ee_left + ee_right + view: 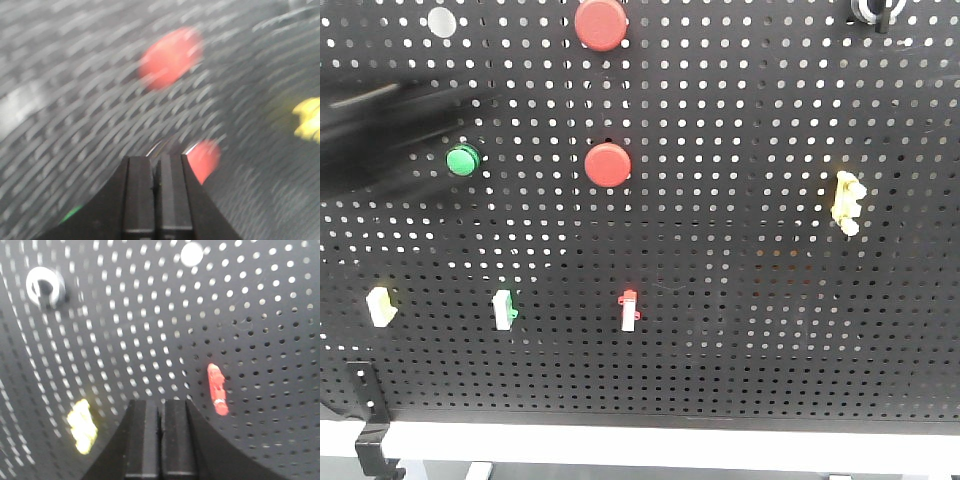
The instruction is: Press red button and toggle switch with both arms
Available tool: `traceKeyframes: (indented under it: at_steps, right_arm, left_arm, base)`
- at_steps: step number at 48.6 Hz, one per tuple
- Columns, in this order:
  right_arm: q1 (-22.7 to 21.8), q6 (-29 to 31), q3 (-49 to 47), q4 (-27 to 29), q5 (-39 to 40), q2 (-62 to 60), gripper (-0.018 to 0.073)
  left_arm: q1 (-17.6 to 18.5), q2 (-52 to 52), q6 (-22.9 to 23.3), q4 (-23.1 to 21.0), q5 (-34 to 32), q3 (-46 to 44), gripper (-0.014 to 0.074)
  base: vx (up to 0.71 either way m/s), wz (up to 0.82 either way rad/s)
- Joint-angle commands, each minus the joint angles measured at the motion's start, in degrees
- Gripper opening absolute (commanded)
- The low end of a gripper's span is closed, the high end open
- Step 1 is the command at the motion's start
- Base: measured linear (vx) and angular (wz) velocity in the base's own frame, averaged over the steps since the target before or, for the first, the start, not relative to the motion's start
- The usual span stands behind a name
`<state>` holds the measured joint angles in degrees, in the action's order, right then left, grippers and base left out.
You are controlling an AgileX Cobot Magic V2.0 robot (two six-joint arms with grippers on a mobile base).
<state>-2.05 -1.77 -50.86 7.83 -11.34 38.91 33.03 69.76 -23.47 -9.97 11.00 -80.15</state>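
- Upper left of the front view: a dark blurred arm (380,130) lies across the black pegboard (770,330), just left of the green button (462,159). It is probably the left arm, since the left wrist view is equally blurred.
- Left gripper (155,165): the jaws are pressed together with nothing between them. It is short of the board, with the lower red button (205,160) just right of its tip. I see no contact.
- Centre of the front view: two red buttons, the upper red button (601,24) and the lower one, both uncovered. You cannot tell which is the target.
- Lower centre: the red switch (630,310) stands alone, with nothing near it.
- Right gripper (161,407): the jaws are closed and empty. The switch is just right of the tip, and the two are apart.
- Progress: judged early. Both the press and the toggle look still to do, and you cannot read the switch position.
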Motion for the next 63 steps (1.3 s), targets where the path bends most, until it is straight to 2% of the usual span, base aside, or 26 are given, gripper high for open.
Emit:
traceKeyframes:
  at_steps: [1, 17, 33, 40, 53, 56, 63]
  right_arm:
    - [-0.3, 1.8, -2.1, 0.2, 3.8, 0.2, -0.0003]
    - [-0.3, 2.7, -2.1, 0.2, 2.0, 0.2, -0.0003]
    - [-0.3, 2.7, -2.1, 0.2, 1.7, 0.2, -0.0003]
    - [-0.3, 3.5, -2.1, 0.2, 1.2, 0.2, -0.0003]
    - [-0.3, 9.8, -2.1, 0.4, -2.4, 0.0, -0.0003]
    - [-0.3, 10.6, -2.1, 0.4, -3.7, -0.1, -0.0003]
    - [-0.3, 12.3, -2.1, 2.5, -6.5, -0.2, -0.0003]
  left_arm:
    - [1.4, 3.6, -0.1, 0.0, -4.8, -6.9, 0.0001]
    - [1.5, 14.9, -0.1, 0.2, -3.3, -21.4, 0.0001]
    - [1.0, 20.7, -0.1, 0.2, -3.0, -27.3, 0.0001]
    - [1.0, 20.3, 0.0, 0.2, 0.3, -27.5, 0.0001]
    - [1.3, 13.8, 0.8, -0.4, 8.4, -26.4, 0.0001]
    - [1.3, 11.9, 0.8, -0.4, 8.6, -24.0, 0.0001]
    - [1.3, 6.3, 1.6, -0.4, 4.9, -11.6, 0.0001]
  base:
    - [0.0, 0.0]
    - [0.0, 0.0]
    - [0.0, 0.0]
    - [0.0, 0.0]
    - [0.0, 0.0]
    - [0.0, 0.0]
    - [0.0, 0.0]
